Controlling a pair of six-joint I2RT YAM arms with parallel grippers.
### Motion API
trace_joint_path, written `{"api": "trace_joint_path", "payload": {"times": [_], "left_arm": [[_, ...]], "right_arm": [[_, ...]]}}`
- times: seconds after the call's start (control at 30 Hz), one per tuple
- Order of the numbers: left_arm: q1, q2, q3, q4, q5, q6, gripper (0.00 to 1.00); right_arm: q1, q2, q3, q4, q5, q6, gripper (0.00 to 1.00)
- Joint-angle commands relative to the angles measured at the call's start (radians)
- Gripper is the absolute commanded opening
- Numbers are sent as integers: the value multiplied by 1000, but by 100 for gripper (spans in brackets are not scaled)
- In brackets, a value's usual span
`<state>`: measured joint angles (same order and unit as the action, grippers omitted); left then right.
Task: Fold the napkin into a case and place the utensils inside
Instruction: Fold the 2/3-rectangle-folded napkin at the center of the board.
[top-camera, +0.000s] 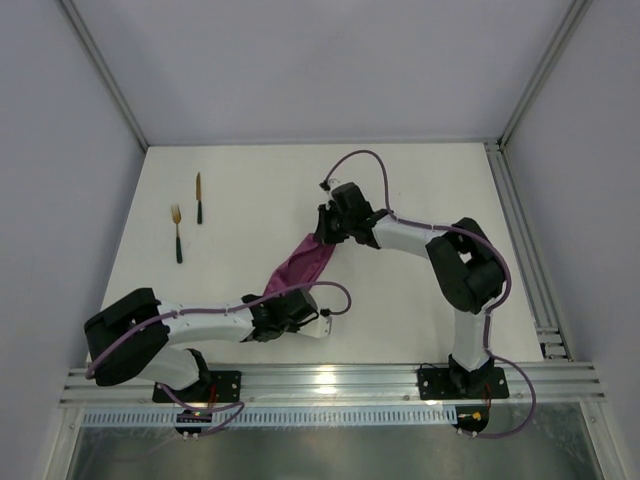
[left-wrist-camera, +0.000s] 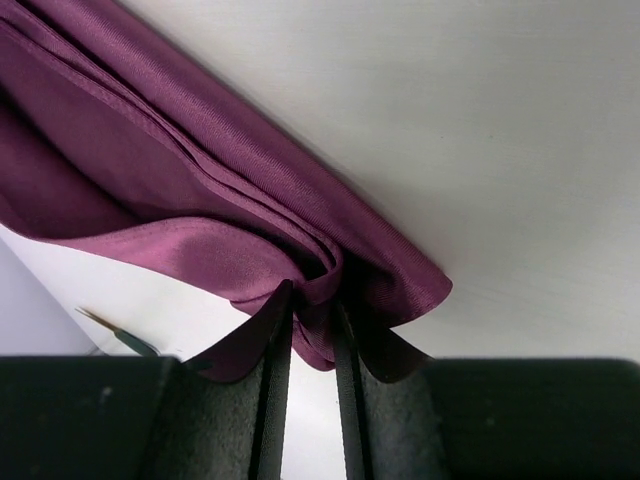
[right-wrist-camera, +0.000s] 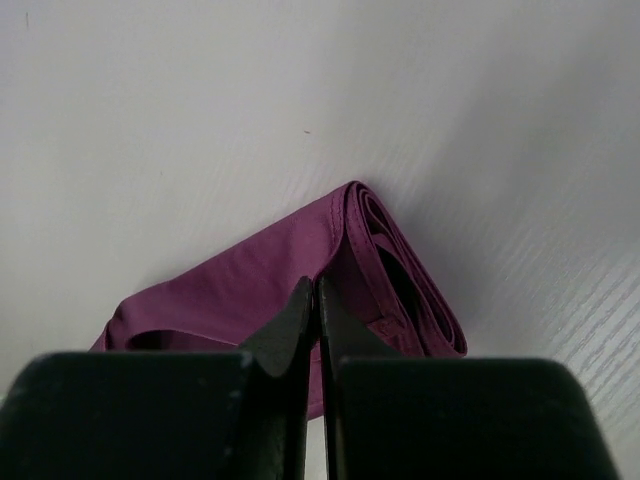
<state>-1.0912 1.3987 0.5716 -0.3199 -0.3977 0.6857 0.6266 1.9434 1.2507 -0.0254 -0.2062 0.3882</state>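
Napkin (top-camera: 303, 265) is spanning diagonally between the two grippers over the middle of the bench (top-camera: 420, 190), gathered into a multi-layer band rather than lying flat. The left gripper (left-wrist-camera: 312, 300) is pinching the near end: its jaws are pressing on a bunched fold, with several layers fanning out above them. The right gripper (right-wrist-camera: 312, 295) is pinching the far end, its jaws nearly together on a thin edge beside the rolled folds. Whether the middle of the band is touching the bench cannot be told. The fork (top-camera: 177, 232) and knife (top-camera: 199, 198) are lying well apart from the cloth, toward the far left of the bench. Judging by its drape and sheen, the cloth is behaving as light, soft and somewhat slippery, so layers are likely to slide on one another and sag where unsupported. Hold is best taken at corners or folded edges, catching all layers, with light tension between both ends while the band is being laid flat.
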Motion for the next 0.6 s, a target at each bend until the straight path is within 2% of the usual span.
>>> {"api": "trace_joint_path", "payload": {"times": [0.0, 0.3, 0.37, 0.47, 0.57], "left_arm": [[4, 30, -52, -70, 125, -61, 25], [5, -153, -29, -240, 210, -28, 40], [5, -239, -21, -296, 250, -12, 43], [17, -357, 16, -391, 318, 8, 55], [50, -469, 69, -473, 394, 20, 60]], "right_arm": [[5, -40, -83, 102, -2, 46, 4], [-25, 3, -122, 125, 27, 66, 4], [-25, 14, -117, 124, 18, 69, 4], [-25, 23, -129, 137, 17, 87, 4], [-24, 19, -145, 154, 14, 103, 4]]}}
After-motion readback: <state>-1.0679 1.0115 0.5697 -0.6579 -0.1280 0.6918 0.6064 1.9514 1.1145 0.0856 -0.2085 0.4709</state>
